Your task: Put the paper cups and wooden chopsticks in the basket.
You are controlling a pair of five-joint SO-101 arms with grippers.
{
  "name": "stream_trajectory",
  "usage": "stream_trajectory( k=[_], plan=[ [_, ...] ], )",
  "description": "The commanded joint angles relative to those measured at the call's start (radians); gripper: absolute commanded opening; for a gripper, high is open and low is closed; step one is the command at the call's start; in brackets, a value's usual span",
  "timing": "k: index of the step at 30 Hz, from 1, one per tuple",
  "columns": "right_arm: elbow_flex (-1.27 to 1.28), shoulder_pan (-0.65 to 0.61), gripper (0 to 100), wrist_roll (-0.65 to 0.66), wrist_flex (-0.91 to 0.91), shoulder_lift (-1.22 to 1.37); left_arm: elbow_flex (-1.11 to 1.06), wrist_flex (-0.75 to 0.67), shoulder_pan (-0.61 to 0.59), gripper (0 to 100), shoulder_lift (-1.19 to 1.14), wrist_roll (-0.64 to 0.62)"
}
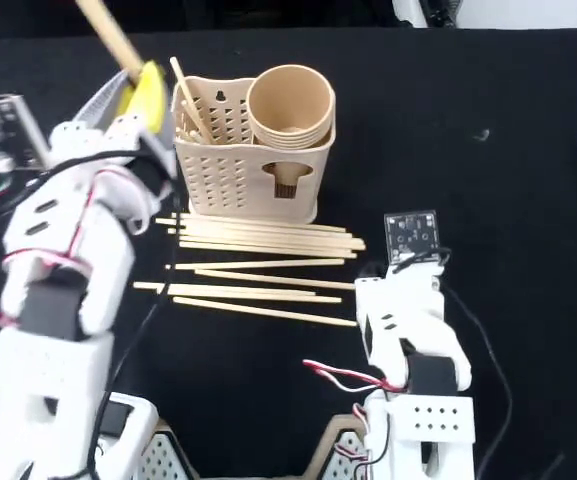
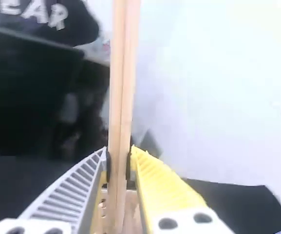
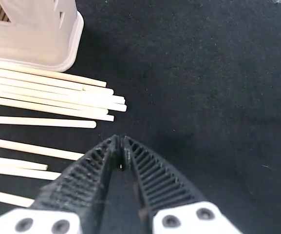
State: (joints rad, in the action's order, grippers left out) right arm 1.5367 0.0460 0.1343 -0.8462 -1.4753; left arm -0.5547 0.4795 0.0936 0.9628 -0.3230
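Black table (image 1: 513,300) | left claw (image 2: 118,152) (raised beside basket (image 1: 230,172) rim) grips chopsticks (image 2: 122,73) — right claw (image 3: 120,142) clenched

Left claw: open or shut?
Shut on wooden chopsticks. In the left wrist view the left claw presses against them from both sides, with no gap showing.

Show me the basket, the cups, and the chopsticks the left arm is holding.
basket (image 1: 228,175), high view, perforated front wall
cups (image 1: 290,100), high view, inside of the top cup
held chopsticks (image 2: 122,73), left wrist view, mid shaft
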Motion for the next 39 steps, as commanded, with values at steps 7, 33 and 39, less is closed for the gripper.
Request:
stream_trajectory(
  k=[7,33,39],
  plan=[
    [-0.007,0.015,1.1,-0.003,0.023,-0.016,-0.120,-0.416,0.077,3,-0.198,-0.018],
    [-0.007,0.015,1.1,-0.003,0.020,-0.016,-0.093,-0.264,0.073,16,-0.436,-0.017],
    [-0.007,0.015,1.1,-0.003,0.020,-0.016,-0.036,-0.190,0.079,16,-0.350,-0.017]
  ],
)
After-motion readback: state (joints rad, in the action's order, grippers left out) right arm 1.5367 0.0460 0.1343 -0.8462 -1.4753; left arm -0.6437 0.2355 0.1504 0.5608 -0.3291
